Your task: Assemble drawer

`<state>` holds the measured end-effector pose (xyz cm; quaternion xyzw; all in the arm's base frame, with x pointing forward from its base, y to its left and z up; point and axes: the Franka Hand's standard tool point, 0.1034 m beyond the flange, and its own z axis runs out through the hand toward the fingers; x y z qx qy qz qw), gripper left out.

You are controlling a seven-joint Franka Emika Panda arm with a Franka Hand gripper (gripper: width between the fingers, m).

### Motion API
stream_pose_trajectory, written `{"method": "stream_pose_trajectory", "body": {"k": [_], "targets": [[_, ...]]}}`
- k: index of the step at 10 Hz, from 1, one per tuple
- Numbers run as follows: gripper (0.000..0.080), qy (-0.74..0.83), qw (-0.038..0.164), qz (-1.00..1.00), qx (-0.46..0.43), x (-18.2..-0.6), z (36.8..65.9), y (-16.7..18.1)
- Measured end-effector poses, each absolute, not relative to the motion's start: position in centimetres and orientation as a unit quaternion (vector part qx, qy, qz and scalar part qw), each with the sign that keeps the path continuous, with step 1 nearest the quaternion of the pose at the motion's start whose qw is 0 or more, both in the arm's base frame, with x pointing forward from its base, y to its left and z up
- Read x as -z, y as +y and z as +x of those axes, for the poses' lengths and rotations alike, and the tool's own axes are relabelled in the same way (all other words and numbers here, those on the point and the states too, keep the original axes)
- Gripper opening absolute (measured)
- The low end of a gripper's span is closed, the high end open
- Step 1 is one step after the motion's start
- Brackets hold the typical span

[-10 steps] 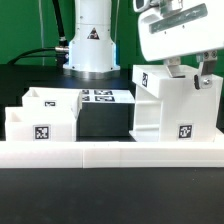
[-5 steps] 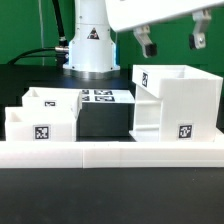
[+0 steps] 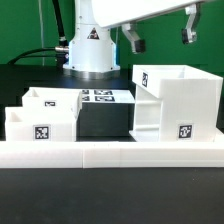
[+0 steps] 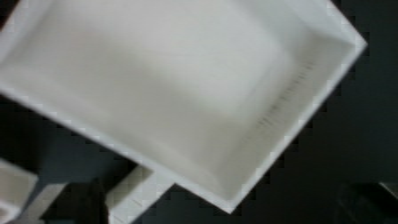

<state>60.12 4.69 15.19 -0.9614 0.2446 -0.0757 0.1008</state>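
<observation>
Hand is up high with fingers spread wide and nothing between them. Drawer housing sits on the counter right below the hand, clear of it. Two small open boxes are well off toward the exterior view's left. Wrist view is blurred and mostly shows the housing.

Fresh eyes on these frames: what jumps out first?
The big white housing dominates the exterior view's right, tagged and with its opening facing up. The gripper hangs above it, open and empty. At the left, two small boxes sit behind the long white rail.
</observation>
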Motion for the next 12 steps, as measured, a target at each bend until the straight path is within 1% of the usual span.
{"method": "stream_pose_trajectory", "body": {"k": [3,4,6,8,9,10,12], "targets": [[0.0648,0.071,0.067,-0.991,0.087,-14.1,59.2,0.9],[0.0648,0.049,0.061,-0.993,0.088,-13.6,58.9,-0.4],[0.0648,0.068,0.064,-0.992,0.087,-13.7,58.9,-0.1],[0.0648,0.057,0.061,-0.993,0.088,-13.5,58.8,-0.5],[0.0648,0.013,0.047,-0.995,0.091,-12.8,58.2,-2.1],[0.0648,-0.001,0.038,-0.995,0.09,-12.0,57.5,-3.8],[0.0648,-0.024,0.028,-0.996,0.086,-10.7,56.9,-6.4]]}}
